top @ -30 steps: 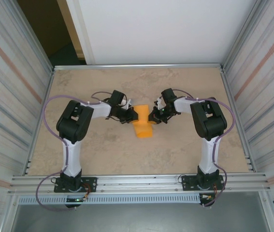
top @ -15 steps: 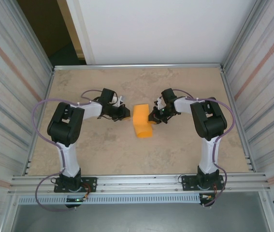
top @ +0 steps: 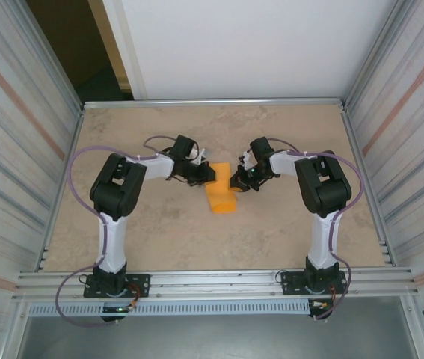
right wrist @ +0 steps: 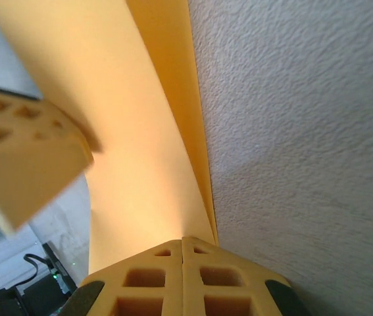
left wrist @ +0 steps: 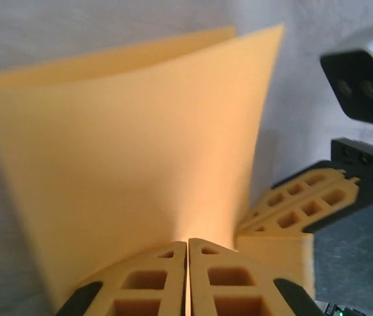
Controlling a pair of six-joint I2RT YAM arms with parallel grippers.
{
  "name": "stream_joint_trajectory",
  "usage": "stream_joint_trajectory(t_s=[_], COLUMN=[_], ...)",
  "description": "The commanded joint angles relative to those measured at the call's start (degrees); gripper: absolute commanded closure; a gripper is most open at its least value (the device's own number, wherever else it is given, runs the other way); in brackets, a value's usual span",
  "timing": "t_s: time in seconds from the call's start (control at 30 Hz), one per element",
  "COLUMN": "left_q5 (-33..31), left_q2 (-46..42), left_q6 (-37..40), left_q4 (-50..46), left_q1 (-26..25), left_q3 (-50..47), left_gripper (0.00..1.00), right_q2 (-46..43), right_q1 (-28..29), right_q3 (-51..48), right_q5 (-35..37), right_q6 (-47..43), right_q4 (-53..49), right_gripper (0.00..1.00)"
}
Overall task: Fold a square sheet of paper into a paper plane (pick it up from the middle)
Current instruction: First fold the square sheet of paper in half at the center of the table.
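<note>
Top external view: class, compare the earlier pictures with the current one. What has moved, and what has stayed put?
The left arm swung out to the left, then came back right. The left gripper now sits slightly open on the left edge of the folded bright orange sheet of paper, further in than a second ago. The right gripper stayed shut on the sheet's right edge, and the sheet kept its place.

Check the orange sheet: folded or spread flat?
Folded: the square sheet of paper is doubled over, two layers' edges showing in the left wrist view.
</note>
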Motion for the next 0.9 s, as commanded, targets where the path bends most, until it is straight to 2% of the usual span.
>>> stream_joint_trajectory(t_s=[0.0,0.2,0.27,0.5,0.67,0.87], left_q5=[-1.26,-2.87,-2.82,0.96,-0.63,-3.18], left_q2=[1.40,0.42,-2.27,-8.10,-4.03,-0.27], left_q6=[3.07,7.67,9.02,6.20,3.33,4.02], left_q4=[-3.15,-6.18,-7.39,-0.93,0.40,-3.35], left_q1=[2.83,7.08,7.27,2.35,-0.53,-0.19], left_q3=[-1.01,-1.56,-0.90,-1.58,0.62,4.67], left_gripper=[0.89,0.89,0.89,0.88,0.88,0.88], right_q2=[9.08,9.07,9.08,8.91,9.15,9.11], right_q1=[-0.76,-0.86,-0.78,-0.71,-0.69,-0.73], right_q3=[-6.62,-6.89,-6.82,-6.88,-6.88,-7.21], right_q5=[18.99,19.29,19.20,18.98,19.03,19.12], right_q6=[-0.16,-0.13,-0.11,0.01,0.00,0.05], right_q4=[-10.01,-9.91,-9.94,-9.95,-9.83,-9.58], right_gripper=[1.00,1.00,1.00,1.00,1.00,1.00])
